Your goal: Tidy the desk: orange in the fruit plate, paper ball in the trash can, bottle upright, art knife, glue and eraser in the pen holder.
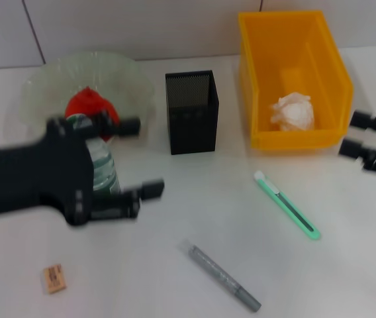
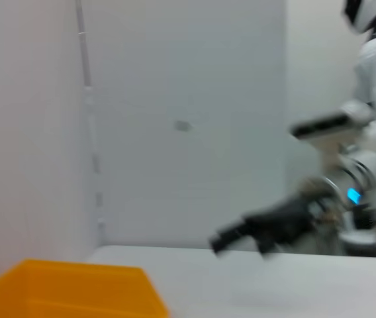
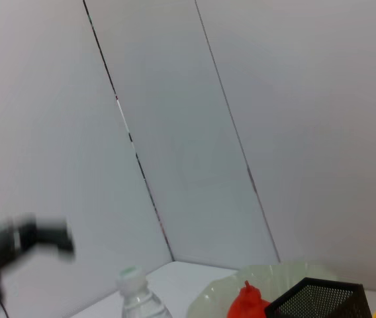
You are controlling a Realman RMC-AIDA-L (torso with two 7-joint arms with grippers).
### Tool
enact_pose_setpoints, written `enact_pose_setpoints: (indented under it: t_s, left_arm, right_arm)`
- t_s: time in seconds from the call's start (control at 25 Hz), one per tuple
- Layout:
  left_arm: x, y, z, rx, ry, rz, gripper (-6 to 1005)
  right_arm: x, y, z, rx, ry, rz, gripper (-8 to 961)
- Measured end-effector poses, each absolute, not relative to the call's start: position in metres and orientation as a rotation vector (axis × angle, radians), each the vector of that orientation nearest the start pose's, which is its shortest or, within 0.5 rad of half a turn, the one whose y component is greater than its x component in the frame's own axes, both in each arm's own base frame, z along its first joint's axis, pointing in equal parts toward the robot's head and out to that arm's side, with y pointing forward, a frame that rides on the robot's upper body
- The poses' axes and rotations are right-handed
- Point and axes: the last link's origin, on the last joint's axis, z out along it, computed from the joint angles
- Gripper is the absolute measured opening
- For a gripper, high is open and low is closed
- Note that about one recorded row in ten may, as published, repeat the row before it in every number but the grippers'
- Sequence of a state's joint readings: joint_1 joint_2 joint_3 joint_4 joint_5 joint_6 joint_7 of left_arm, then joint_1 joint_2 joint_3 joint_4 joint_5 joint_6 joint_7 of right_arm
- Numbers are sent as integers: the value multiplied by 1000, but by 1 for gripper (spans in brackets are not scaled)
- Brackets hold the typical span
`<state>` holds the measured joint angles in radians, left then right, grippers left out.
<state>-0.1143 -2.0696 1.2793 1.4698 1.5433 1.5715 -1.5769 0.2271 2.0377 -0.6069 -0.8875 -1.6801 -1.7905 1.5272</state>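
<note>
The bottle (image 1: 103,171) stands upright in front of the fruit plate (image 1: 135,79), its cap also in the right wrist view (image 3: 132,275). My left gripper (image 1: 149,157) is open, in the air near the bottle. The orange (image 1: 87,106) lies in the fruit plate. The paper ball (image 1: 292,112) lies in the yellow trash can (image 1: 261,73). The black mesh pen holder (image 1: 192,111) stands between them. The green art knife (image 1: 287,204), grey glue stick (image 1: 222,277) and eraser (image 1: 53,278) lie on the table. My right gripper (image 1: 347,134) is open, right of the trash can.
A white wall runs close behind the plate, pen holder and trash can. The left wrist view shows the trash can's rim (image 2: 75,291) and my right arm (image 2: 267,225) farther off. The right wrist view shows the orange (image 3: 247,301) and pen holder (image 3: 314,301).
</note>
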Motion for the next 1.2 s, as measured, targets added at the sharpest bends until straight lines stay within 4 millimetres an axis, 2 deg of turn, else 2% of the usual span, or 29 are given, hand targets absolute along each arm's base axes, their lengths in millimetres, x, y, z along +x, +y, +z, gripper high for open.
enact_pose_setpoints:
  t_s: [0.04,0.08,0.12,0.16,0.2,0.24,0.28,0.32,0.36,0.4,0.44,0.48,0.56,0.6,0.64,0.68,0.76,0.8,0.84,0.88,0.92,1.08,1.2]
  left_arm:
    - [-174,263,42,-2803,-90,-796,828]
    - [-185,261,34,-2814,-124,-832,828]
    - [-192,259,29,-2818,-135,-859,828]
    - [-204,256,20,-2820,-170,-900,828]
    - [-214,254,12,-2811,-172,-934,828]
    - [-214,254,12,-2811,-172,-934,828]
    - [-232,249,-3,-2798,-188,-963,828]
    - [-237,247,-7,-2796,-188,-968,828]
    - [-237,247,-7,-2796,-188,-968,828]
    - [-245,244,-15,-2794,-198,-973,828]
    - [-245,244,-15,-2794,-198,-973,828]
    - [-248,243,-18,-2794,-205,-971,827]
    - [-252,241,-22,-2792,-212,-965,827]
    - [-261,239,-29,-2783,-230,-942,827]
    - [-261,239,-29,-2783,-230,-942,827]
    - [-264,239,-30,-2777,-238,-930,827]
    - [-267,240,-31,-2767,-252,-910,827]
    - [-268,241,-32,-2763,-258,-900,827]
    - [-268,241,-32,-2762,-260,-898,827]
    - [-268,241,-32,-2762,-260,-898,827]
    - [-268,241,-32,-2762,-260,-898,826]
    - [-269,242,-32,-2761,-264,-894,826]
    - [-269,241,-32,-2760,-262,-893,826]
  right_arm:
    - [300,263,92,-2412,717,1014,819]
    - [288,272,114,-2446,809,944,819]
    - [288,272,114,-2446,809,944,819]
    - [280,279,124,-2474,881,870,819]
    - [266,290,138,-2514,989,725,818]
    - [266,290,138,-2514,989,725,818]
    - [258,295,144,-2533,1048,636,817]
    - [239,306,152,-2557,1136,476,817]
    - [229,311,154,-2565,1172,394,817]
    - [219,315,157,-2571,1192,325,817]
    - [219,315,157,-2571,1192,325,816]
    - [200,319,158,-2578,1208,197,816]
    - [193,321,157,-2579,1209,138,813]
    - [179,327,152,-2562,1219,-5,812]
    - [179,327,152,-2562,1219,-5,810]
    - [169,331,141,-2545,1218,-142,809]
    - [165,333,134,-2537,1212,-210,809]
    - [158,337,115,-2520,1175,-324,809]
    - [158,337,115,-2520,1175,-324,809]
    - [153,340,98,-2492,1130,-411,809]
    - [153,340,98,-2492,1130,-411,809]
    - [146,347,67,-2421,1086,-544,809]
    - [148,352,56,-2395,1129,-544,810]
